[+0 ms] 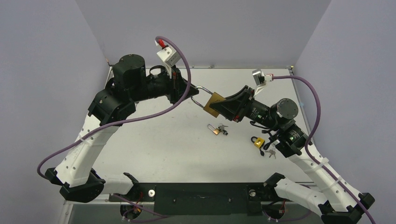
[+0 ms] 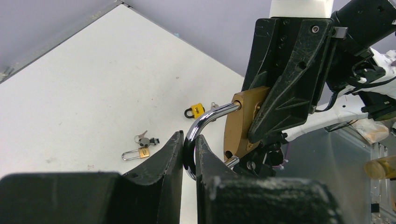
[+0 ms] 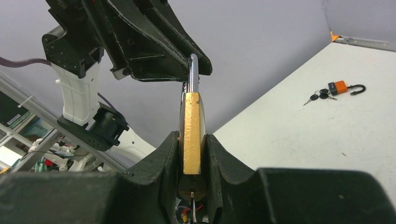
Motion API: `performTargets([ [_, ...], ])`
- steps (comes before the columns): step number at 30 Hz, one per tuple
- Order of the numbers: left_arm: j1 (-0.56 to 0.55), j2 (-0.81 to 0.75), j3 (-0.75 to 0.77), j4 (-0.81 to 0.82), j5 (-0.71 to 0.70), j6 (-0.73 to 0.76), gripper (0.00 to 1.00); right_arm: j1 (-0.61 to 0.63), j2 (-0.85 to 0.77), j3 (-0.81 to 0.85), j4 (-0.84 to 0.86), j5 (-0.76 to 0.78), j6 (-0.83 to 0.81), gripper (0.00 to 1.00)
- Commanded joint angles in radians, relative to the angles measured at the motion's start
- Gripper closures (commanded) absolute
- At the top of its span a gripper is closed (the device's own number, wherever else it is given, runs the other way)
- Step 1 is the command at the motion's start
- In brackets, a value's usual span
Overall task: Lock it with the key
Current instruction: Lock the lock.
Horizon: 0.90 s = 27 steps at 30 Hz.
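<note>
Bench log | white bench point(image 1: 154, 154) carries three small padlocks | centre: small brass padlock point(image 1: 214, 129), its keys point(image 1: 223, 129) just beside it | right side: yellow padlock point(image 1: 258, 142), black shackle, key bunch point(image 1: 271, 152) near it | towards a far corner: orange padlock point(image 3: 337, 87), shackle swung open, black-headed keys point(image 3: 320, 95) at its end

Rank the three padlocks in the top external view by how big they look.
1. Large brass padlock: clearly the biggest. It is held aloft, so nearness to the camera adds to its apparent size.
2 and 3. Small brass padlock and yellow padlock: these look about alike, so I can't rank them.
</note>
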Motion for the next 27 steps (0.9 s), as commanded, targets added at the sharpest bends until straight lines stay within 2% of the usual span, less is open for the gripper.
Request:
performTargets([
  [1,-0.029,-0.040,-0.038,0.040,-0.127,0.051,1.00,0.014,0.003,0.087,0.210,-0.040,0.069,1.00],
  [6,-0.052,-0.076,-0.091,0.088,-0.208,0.074,1.00,0.018,0.020,0.092,0.255,-0.064,0.125,1.00],
  [19,-0.135,-0.103,-0.150,0.144,-0.271,0.076,1.00,0.027,0.053,0.102,0.296,-0.044,0.170,1.00],
  [24,-0.170,-0.097,-0.169,0.170,-0.246,0.027,1.00,0.077,0.057,0.133,0.157,0.077,0.045,1.00],
  [27,-0.196,-0.095,-0.181,0.187,-0.229,-0.001,1.00,0.107,0.067,0.140,0.138,0.144,-0.004,1.00],
])
